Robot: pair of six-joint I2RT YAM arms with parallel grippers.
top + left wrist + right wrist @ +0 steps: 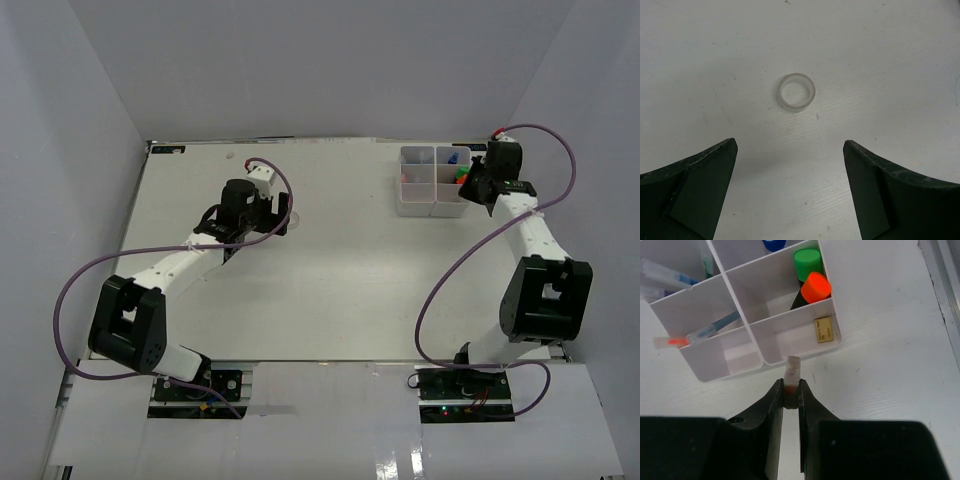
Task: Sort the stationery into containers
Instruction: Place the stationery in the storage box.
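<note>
White plastic divided organiser boxes point(415, 207) sit far right on the table. Right gripper point(790, 390) pinches a small pale grey block point(791, 369), its long axis pointing ahead, just short of the near box wall. Left gripper point(790, 146) is wide open. Clear tape ring point(796, 92) lies flat ahead, centred between the fingers, not touched.

**Block gripped at the boxes, tape ring loose**

I see two white three-part boxes side by side at the far right of the table. The marker box point(801, 351) has a tan block point(824, 330) lying flat in its near part. Green-capped marker point(807, 261) and orange-capped marker point(818, 286) stand in the middle part, with a blue cap point(774, 244) behind them. The pen box point(722, 365) holds a thin blue pen point(715, 326) that leans out over its wall. More pens point(665, 272) lie further back. A grey block point(791, 371) stands upright, pinched in my right gripper point(790, 390), just short of the marker box. The clear tape ring point(796, 92) lies flat, hole up, well apart from the boxes.
</note>
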